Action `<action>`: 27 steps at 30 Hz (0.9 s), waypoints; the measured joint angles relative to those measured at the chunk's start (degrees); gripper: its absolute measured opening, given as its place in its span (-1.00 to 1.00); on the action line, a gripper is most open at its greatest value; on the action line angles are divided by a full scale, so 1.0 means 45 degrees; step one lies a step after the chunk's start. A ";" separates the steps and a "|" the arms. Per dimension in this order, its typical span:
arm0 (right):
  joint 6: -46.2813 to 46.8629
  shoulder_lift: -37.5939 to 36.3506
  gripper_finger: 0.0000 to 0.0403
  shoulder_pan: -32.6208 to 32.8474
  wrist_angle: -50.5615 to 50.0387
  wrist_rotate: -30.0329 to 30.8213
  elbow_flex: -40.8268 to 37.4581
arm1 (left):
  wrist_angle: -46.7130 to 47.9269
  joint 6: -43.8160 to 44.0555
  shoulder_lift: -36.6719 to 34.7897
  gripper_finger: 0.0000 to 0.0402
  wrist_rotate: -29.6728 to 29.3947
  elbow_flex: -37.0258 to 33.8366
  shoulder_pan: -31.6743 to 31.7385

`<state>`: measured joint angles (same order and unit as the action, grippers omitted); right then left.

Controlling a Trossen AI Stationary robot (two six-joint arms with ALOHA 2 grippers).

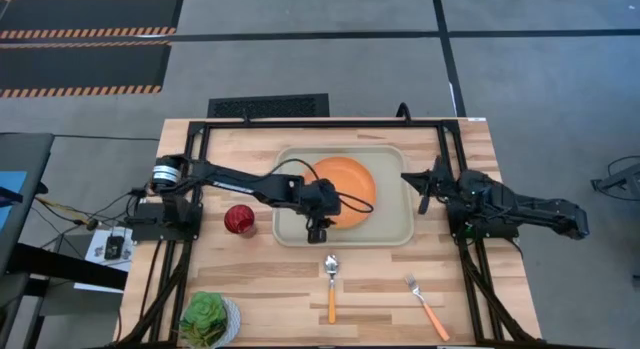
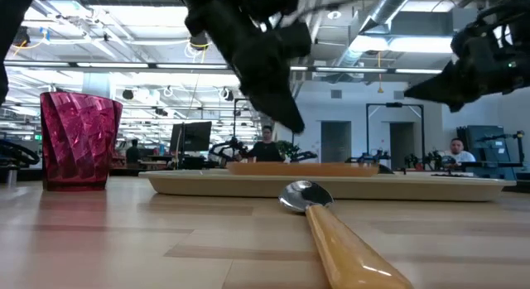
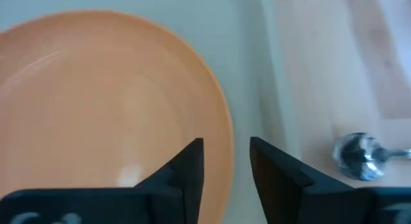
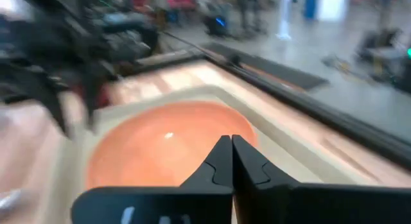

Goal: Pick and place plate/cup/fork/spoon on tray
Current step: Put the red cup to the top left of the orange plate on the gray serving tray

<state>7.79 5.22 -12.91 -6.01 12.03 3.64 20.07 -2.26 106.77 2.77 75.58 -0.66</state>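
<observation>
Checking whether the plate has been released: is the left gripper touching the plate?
Apart. In the left wrist view the left gripper's open fingers hang above the plate's rim, nothing between them; the low view shows it raised.

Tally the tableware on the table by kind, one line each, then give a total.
Tray: 1
Plate: 1, lying in the tray
Cup: 1
Spoon: 1
Fork: 1
White bowl of green leaves: 1
Total: 6

Orange plate (image 1: pixel 347 184); beige tray (image 1: pixel 395 232); dark red cup (image 1: pixel 239 220).
</observation>
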 joint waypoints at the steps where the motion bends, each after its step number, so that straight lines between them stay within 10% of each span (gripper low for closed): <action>1: 0.0263 0.0179 -0.94 -0.0016 -0.0330 0.0343 0.0104 | -0.0025 0.0000 -0.0282 -0.45 0.0004 -0.0091 0.0004; 14: 0.2081 0.5030 -0.96 -0.2502 -0.1231 0.1612 0.2107 | -0.4671 0.1307 -0.5761 -0.98 -0.0094 -0.5862 0.0987; 27: 0.1961 1.2335 -0.96 -0.7454 -0.1864 -0.2051 0.5893 | -0.5268 0.1003 -1.1546 -1.00 0.0066 -0.9666 0.3997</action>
<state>16.61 60.73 -46.45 -14.40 2.80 30.16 -3.64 2.25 54.81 3.07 32.08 17.32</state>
